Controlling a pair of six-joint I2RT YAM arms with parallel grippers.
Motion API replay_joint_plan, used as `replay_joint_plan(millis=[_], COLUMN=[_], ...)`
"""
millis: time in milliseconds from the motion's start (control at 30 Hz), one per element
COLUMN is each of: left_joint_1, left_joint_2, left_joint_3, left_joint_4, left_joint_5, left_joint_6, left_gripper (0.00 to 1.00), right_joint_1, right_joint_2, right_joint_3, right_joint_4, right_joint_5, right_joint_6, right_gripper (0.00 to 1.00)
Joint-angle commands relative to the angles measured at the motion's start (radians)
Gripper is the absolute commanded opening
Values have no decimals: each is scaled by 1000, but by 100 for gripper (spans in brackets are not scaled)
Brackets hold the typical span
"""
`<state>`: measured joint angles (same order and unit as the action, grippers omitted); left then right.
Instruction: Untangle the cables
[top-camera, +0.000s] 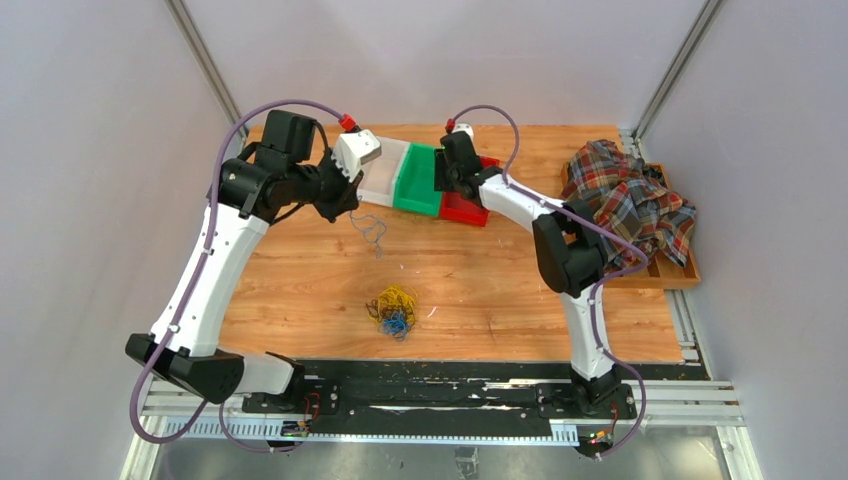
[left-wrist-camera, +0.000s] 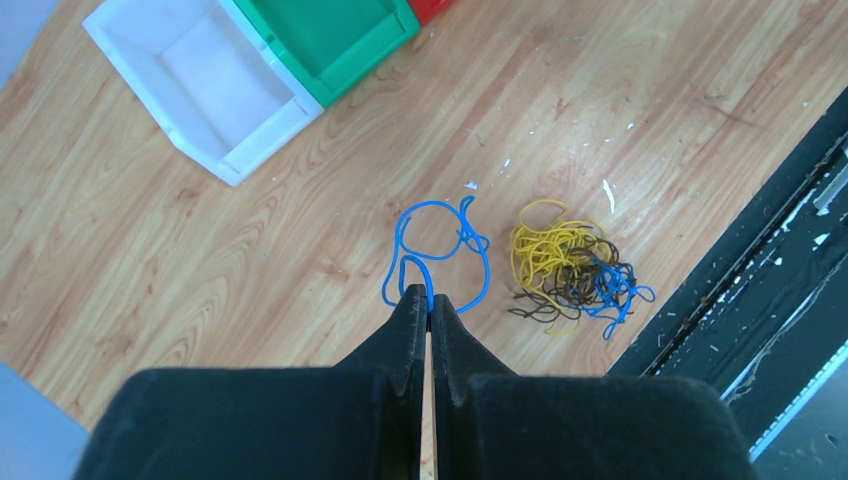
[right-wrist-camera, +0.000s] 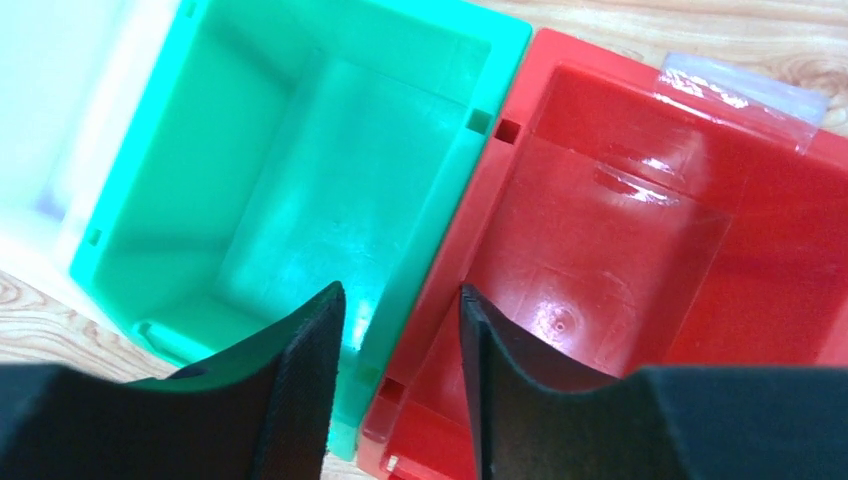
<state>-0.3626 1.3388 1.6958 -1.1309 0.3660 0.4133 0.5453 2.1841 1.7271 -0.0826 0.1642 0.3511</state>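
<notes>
While aloft, left end effector (left-wrist-camera: 428, 300) tight on blue cable (left-wrist-camera: 466, 234), right end effector (right-wrist-camera: 400, 296) spread above bins (right-wrist-camera: 300, 150).

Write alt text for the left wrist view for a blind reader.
The left gripper, jaws shut, pinches a looped blue cable over the wooden table. To its right lies a tangle of yellow, dark and blue cables; an empty white bin and a green bin sit at the upper left.
</notes>
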Motion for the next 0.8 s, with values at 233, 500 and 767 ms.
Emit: replay_joint_plan(millis=[233, 500, 767], left_joint_1=[-4, -3, -5], left_joint_2=[-20, -11, 9], left_joint_3=[20, -57, -175], left_joint_4=[36, 142, 327], left_joint_5=[-30, -64, -183], left_joint_6=[27, 39, 103], left_gripper=[1, 0, 0], right_joint_1=[35, 110, 200], right_joint_2=[-99, -246, -297], right_joint_3=[-235, -402, -479], right_joint_4=[76, 57, 30], right_joint_5=[-25, 85, 246], right_joint_6=[66, 188, 292], right_gripper=[28, 20, 19])
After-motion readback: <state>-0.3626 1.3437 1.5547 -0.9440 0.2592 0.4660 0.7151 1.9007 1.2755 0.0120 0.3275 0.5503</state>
